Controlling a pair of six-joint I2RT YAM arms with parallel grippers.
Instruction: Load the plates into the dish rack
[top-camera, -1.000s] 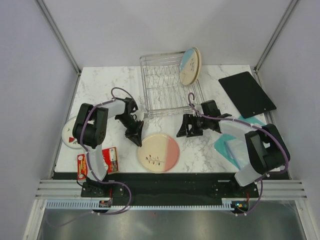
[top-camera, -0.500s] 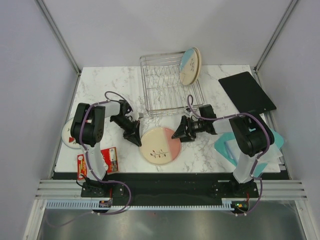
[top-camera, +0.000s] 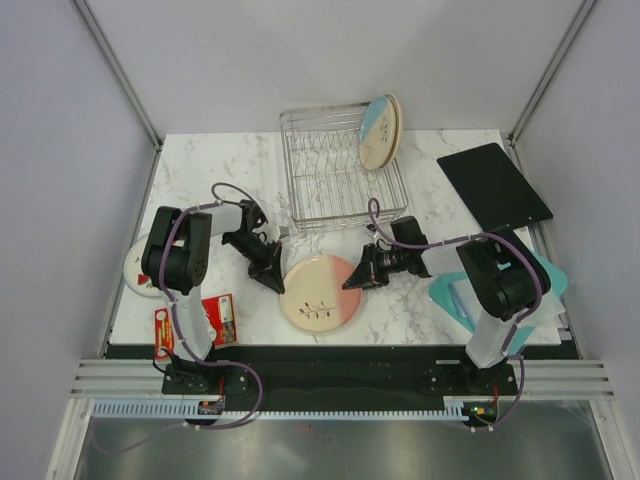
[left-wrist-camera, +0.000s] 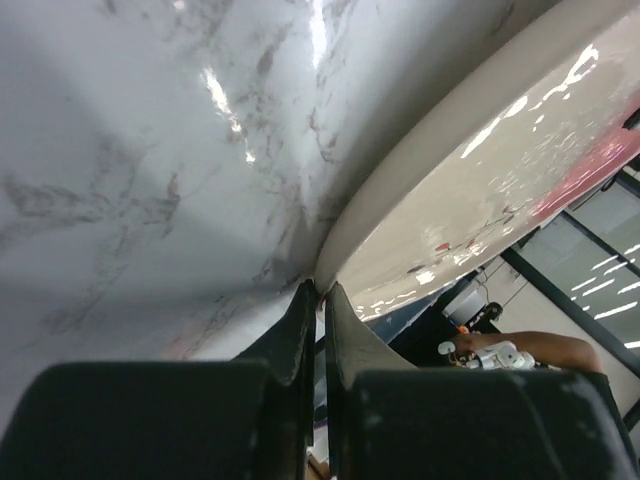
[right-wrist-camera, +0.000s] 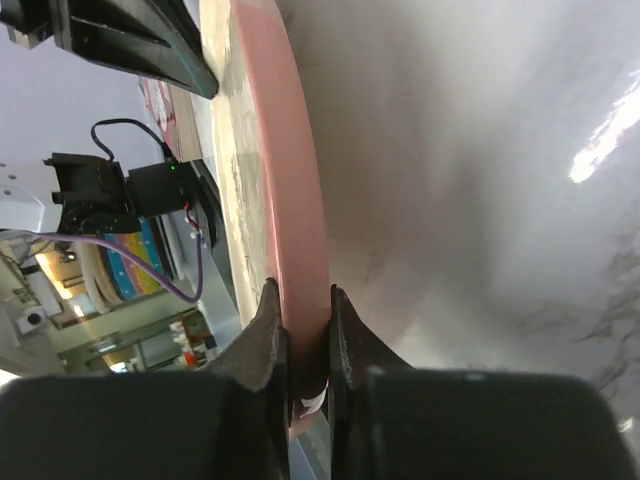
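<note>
We find the right gripper (right-wrist-camera: 299, 318) clamped on the pink rim of a plate (top-camera: 318, 292); left gripper (left-wrist-camera: 320, 302) pressed together, tips against its cream rim; plate on the table (top-camera: 215, 165), near the rack (top-camera: 325, 185)

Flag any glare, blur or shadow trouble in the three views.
Top external: even light, sharp, soft shadows only. Left wrist: white glare streaks on the plate's gloss and the marble table; left tool dark and blurred. Right wrist: blown highlight on the marble at right; right tool soft, pink rim sharp enough.
</note>
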